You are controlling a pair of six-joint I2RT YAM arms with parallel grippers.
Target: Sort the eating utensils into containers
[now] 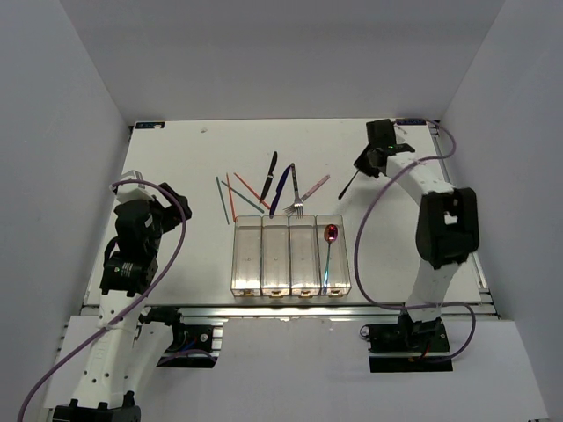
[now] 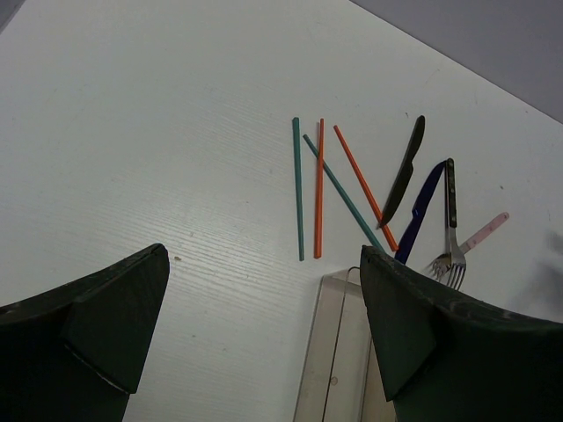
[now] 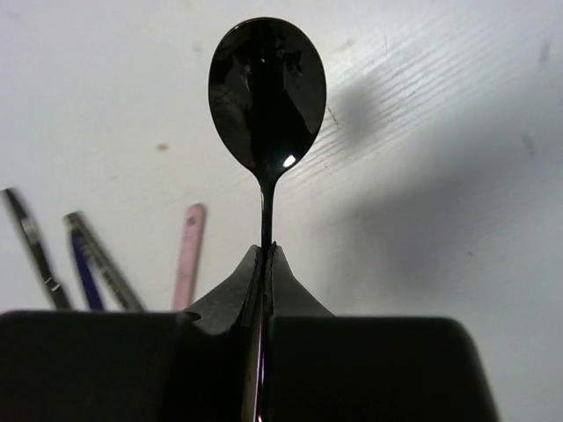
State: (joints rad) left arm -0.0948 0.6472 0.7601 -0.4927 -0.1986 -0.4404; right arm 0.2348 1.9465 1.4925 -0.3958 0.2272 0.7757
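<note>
Bins stand in a row overhead, a red-bowled spoon in the rightmost; the right gripper holds a dark spoon beyond them. Left wrist: left gripper jaws wide apart, chopsticks ahead. Right wrist: jaws clamped on the dark spoon's handle.

Both arms are built of white links and black joint housings. The left arm and the right arm each trail a thin purple cable that loops loose alongside. Each stands on a black base with small coloured wires showing. A green light glows on the right wrist. The left pincer has broad, dark, wedge-shaped fingers with flat inner faces. The right pincer is black, and its tips taper to thin edges.
</note>
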